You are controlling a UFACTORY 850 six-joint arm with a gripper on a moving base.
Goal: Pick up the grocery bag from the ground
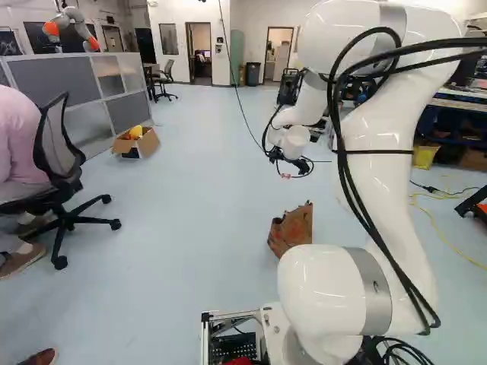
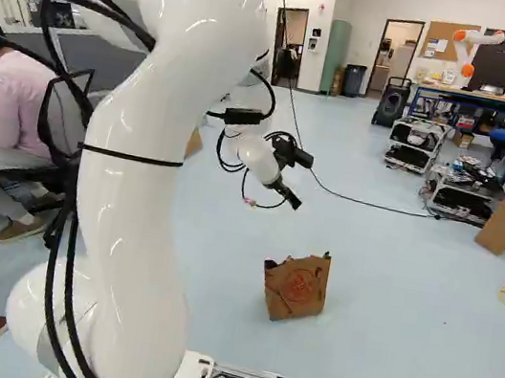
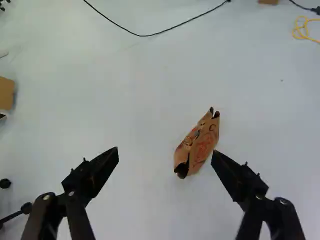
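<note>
The gripper hangs with both fingers spread wide. The paper bag stands on the floor, apart from them, at six o'clock from the gripper in the right base view.

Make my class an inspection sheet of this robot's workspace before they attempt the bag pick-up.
Surface: pale blue floor, looks smooth.
Job's things: brown paper bag, standing on the floor, ungripped.
Clutter: open cardboard box with things inside, by the partition.
Gripper: the gripper is open, raised above the floor.
Cables: black cable across the floor beyond the bag; yellow cable looped.
Surroundings: office chair; another robot.
</note>
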